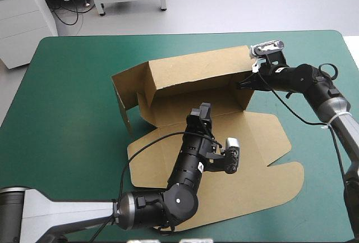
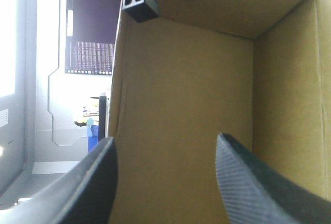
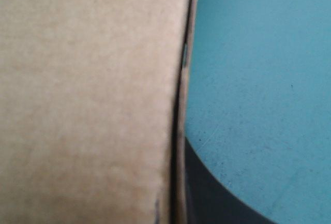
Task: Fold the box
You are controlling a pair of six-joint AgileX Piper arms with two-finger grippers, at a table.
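**While the far wall stands, the near panels lie flat**

Since the box (image 1: 252,136) sits mid-table on the teal-green cover (image 1: 67,86) with only its far wall (image 1: 196,69) and both side walls (image 1: 124,94) upright, you are in the wall-raising step, roughly halfway by my reading. The base and the near lid panel lie flat. The board is matt brown, plain and stiff, creased along scored lines, with rounded lobes on the lid.

Your left gripper (image 1: 203,111) hovers over the base facing the far wall, its black fingers (image 2: 243,182) spread with nothing between them.

Your right gripper (image 1: 248,83) is at the far wall's right end. One finger (image 3: 217,198) lies against the board's outer face and the other is hidden behind the sheet. This reads as a pinch on the thin cut edge (image 3: 178,105).

Next, in my judgement, you need the right side panel kept square to match the left, with the far wall braced from inside. Watch for the wall bowing.
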